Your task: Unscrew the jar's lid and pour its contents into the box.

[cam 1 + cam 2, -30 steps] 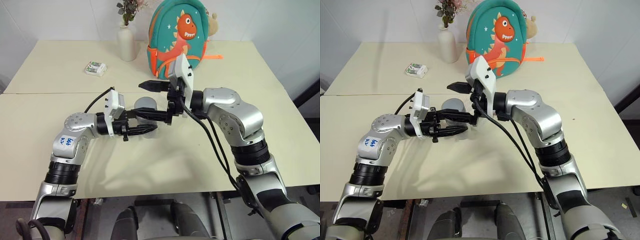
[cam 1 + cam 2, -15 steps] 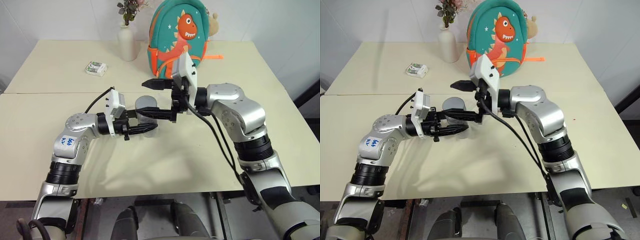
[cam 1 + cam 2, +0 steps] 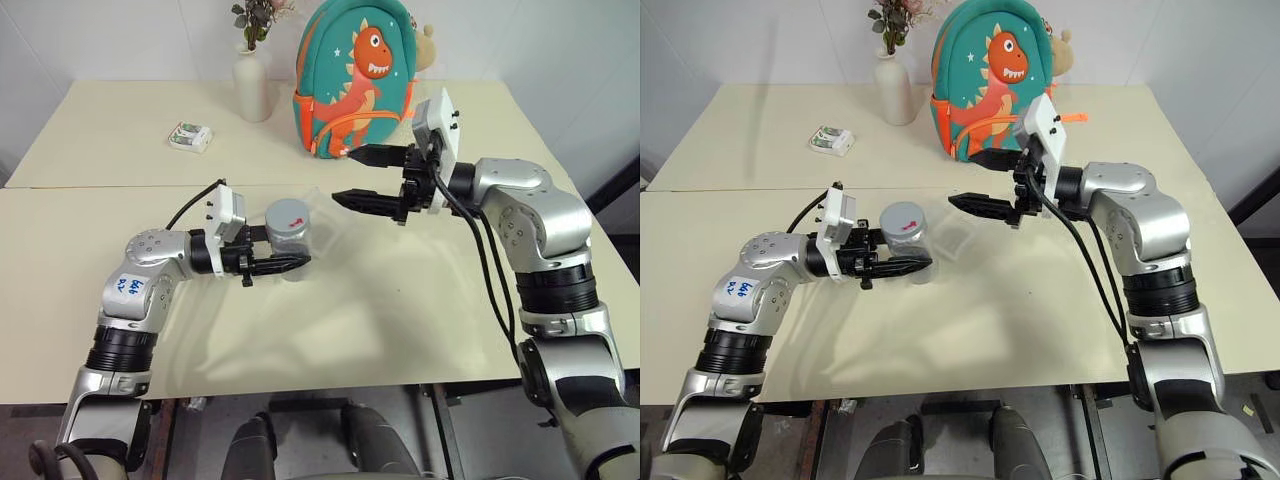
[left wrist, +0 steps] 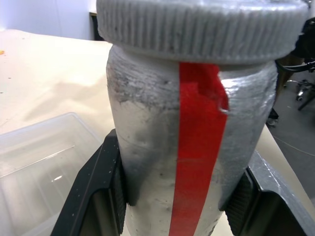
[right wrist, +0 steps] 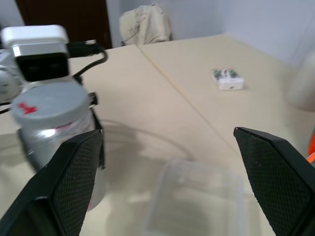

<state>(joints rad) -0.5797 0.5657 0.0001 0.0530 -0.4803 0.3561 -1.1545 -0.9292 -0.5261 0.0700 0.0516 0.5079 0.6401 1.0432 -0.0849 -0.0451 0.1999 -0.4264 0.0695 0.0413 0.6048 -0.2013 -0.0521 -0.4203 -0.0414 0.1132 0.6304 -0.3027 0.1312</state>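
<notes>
Black fingers (image 4: pixel 110 196) of the left gripper (image 3: pixel 275 264) clamp the jar (image 3: pixel 288 236) upright beside the clear box (image 3: pixel 962 233), its lid (image 3: pixel 287 213) on, while the right gripper (image 3: pixel 372 178) hangs spread and empty, leaving unscrewing and pouring undone.

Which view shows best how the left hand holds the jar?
The left wrist view: the jar sits clamped between the left hand's two black fingers, lid on. The head views show the grip from above, smaller, with the fingers partly hidden. The right wrist view shows the jar with the fingers behind it.
</notes>
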